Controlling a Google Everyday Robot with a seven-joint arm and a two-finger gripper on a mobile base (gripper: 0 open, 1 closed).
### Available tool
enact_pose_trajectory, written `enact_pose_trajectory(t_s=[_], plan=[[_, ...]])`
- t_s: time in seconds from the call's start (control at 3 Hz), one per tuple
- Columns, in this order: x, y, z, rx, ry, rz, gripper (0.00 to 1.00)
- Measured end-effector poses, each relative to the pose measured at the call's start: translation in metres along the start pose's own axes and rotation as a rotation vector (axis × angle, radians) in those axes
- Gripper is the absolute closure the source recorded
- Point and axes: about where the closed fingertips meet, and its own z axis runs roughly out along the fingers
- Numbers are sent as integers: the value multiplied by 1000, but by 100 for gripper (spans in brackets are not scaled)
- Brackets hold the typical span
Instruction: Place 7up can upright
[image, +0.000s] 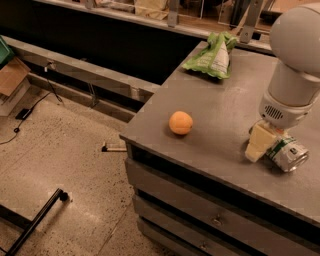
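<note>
The 7up can (287, 153) lies on its side on the grey counter (220, 105) at the right, near the front edge, its shiny end facing right. My gripper (265, 143) hangs from the white arm (295, 65) and is down at the counter, right against the can's left end. A cream-coloured finger (259, 142) shows on the can's left; the other finger is hidden.
An orange (180, 122) sits on the counter left of the gripper, close to the front edge. A light-green snack bag (214, 56) lies at the back. Drawers (215, 220) are below the counter. The floor (60, 150) lies to the left.
</note>
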Motion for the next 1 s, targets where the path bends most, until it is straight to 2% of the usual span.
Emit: enact_pose_trajectory(t_s=[0.33, 0.67, 1.0], plan=[[-5, -3, 2, -3, 1, 13, 53], [-30, 3, -28, 12, -66, -78, 76], [-55, 6, -82, 34, -206, -222, 99]])
